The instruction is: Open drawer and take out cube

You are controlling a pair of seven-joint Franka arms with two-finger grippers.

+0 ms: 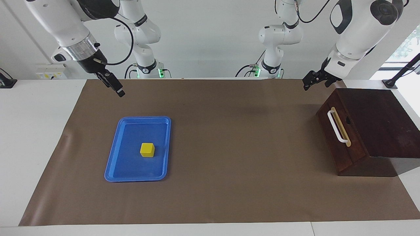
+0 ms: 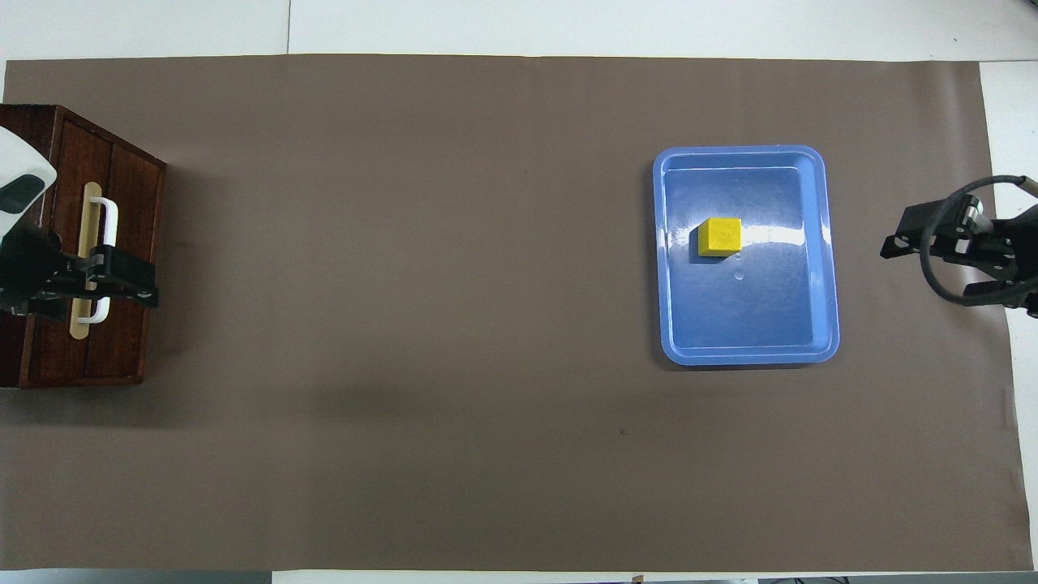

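Both jaws spread wide, empty: right gripper (image 1: 119,92) hangs over the mat (image 1: 229,131), left gripper over the drawer.

Yellow cube (image 1: 147,149), blue tray (image 1: 113,164), dark brown drawer (image 1: 334,144)

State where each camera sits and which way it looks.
Facing view: high across the table, looking at the robots; both arms show in part, left gripper and right gripper raised.
Overhead view: above the robots' end, looking steeply down; only the grippers show.
Shared: cube in the tray, closed drawer, brown mat.
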